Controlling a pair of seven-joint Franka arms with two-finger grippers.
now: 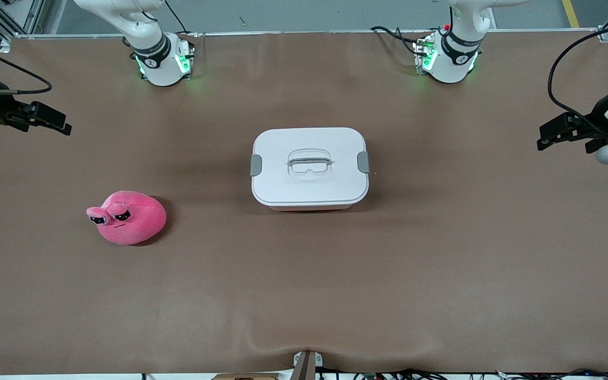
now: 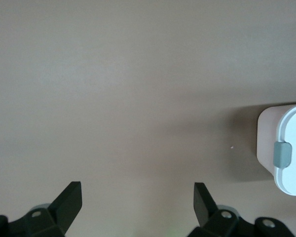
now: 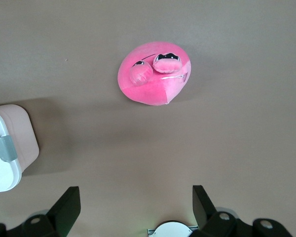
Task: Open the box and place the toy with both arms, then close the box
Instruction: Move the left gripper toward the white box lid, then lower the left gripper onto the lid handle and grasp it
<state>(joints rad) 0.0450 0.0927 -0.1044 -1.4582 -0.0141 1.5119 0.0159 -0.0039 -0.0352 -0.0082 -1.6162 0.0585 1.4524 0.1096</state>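
The box [image 1: 309, 166] stands in the middle of the table with its white lid on and a grey clip at each end. The toy [image 1: 127, 217], a pink plush with bulging eyes, lies toward the right arm's end, nearer the front camera than the box. My left gripper [image 1: 545, 136] is open and empty, up over the table's left-arm end. Its wrist view [image 2: 136, 186] shows one end of the box [image 2: 286, 148]. My right gripper [image 1: 61, 122] is open and empty over the right-arm end. Its wrist view [image 3: 135, 190] shows the toy [image 3: 153, 74] and a box corner [image 3: 10, 143].
The brown table [image 1: 304, 290] carries only the box and the toy. The arm bases [image 1: 164, 58] [image 1: 446, 58] stand along the edge farthest from the front camera. A small bracket [image 1: 306, 364] sits at the nearest edge.
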